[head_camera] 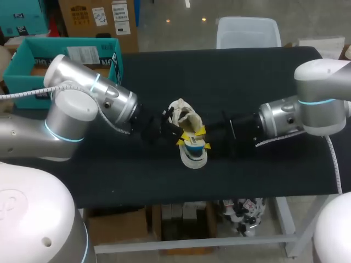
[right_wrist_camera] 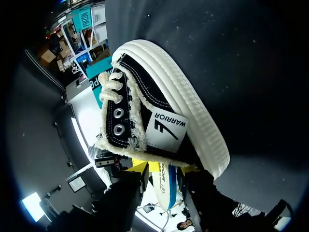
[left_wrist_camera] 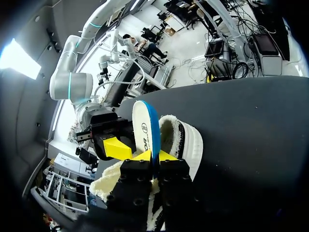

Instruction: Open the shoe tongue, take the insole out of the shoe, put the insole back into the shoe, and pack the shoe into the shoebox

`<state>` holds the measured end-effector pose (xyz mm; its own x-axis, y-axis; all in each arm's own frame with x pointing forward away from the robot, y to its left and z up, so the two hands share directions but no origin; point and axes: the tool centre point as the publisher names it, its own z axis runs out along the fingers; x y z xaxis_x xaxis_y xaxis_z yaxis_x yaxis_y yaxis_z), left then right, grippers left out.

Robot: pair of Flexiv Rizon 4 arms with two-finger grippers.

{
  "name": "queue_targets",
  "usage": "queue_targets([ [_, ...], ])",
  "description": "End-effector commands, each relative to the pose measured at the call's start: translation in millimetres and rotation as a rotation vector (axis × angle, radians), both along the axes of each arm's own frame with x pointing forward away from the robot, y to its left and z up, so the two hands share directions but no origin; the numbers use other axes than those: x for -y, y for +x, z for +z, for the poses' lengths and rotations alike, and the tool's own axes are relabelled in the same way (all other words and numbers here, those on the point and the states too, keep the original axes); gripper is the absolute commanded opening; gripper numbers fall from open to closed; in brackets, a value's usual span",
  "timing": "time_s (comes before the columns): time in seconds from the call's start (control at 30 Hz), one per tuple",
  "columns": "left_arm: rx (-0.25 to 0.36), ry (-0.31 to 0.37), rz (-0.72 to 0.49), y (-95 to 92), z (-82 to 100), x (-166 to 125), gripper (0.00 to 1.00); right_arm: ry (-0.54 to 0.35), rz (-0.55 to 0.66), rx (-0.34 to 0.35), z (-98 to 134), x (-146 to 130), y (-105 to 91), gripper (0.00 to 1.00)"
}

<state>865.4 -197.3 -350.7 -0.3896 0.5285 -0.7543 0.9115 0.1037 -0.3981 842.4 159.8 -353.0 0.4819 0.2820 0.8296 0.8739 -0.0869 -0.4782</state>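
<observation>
The shoe [head_camera: 184, 114] lies in the middle of the dark counter [head_camera: 247, 76]. The left end effector [left_wrist_camera: 154, 155] pinches the blue-edged insole [left_wrist_camera: 147, 128] sticking out of the shoe. The right end effector [right_wrist_camera: 163, 169] is at the shoe's heel, and I cannot tell if it holds anything. The teal shoebox [head_camera: 68, 41] sits upper left.

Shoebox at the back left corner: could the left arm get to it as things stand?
Probably yes. The teal shoebox sits open just behind the left arm, with nothing between them. But that arm's fingers are shut on the insole, so it would arrive carrying that.
</observation>
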Motion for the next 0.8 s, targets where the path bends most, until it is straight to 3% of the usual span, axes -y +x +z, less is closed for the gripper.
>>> queue_targets([
  [0.03, 0.004, -0.005, 0.007, -2.9, -1.8, 0, 0.0, -0.013, -0.024, 0.011, 7, 5, -16.7, 0.44],
  [0.33, 0.012, -0.008, 0.013, -6.8, 1.4, 0, 0.0, 0.015, -0.011, 0.016, 5, 0, -21.2, 0.27],
  [0.5, 0.017, -0.006, 0.017, -8.0, 2.4, 0, 0.0, 0.034, 0.005, 0.016, 3, -4, -20.2, 0.28],
  [0.57, 0.018, -0.005, 0.019, -8.2, 2.7, 0, 0.0, 0.037, 0.009, 0.015, 3, -4, -20.0, 0.2],
  [0.6, 0.019, -0.005, 0.02, -8.3, 2.8, 0, 0.0, 0.038, 0.011, 0.015, 3, -5, -19.9, 0.02],
  [0.7, 0.017, 0.003, 0.024, -10.6, 4.1, 0, 0.0, 0.041, 0.017, 0.015, 2, -6, -19.7, 0.0],
  [0.73, 0.017, 0.005, 0.02, -13.0, 5.3, 0, 0.08, 0.041, 0.017, 0.015, 2, -6, -19.6, 0.0],
  [0.77, 0.021, 0.004, 0.014, -15.6, 6.7, -1, 0.27, 0.041, 0.018, 0.015, 2, -6, -19.7, 0.0],
  [0.8, 0.024, 0.002, 0.008, -17.9, 8.5, -2, 0.34, 0.041, 0.018, 0.016, 2, -5, -19.8, 0.0],
])
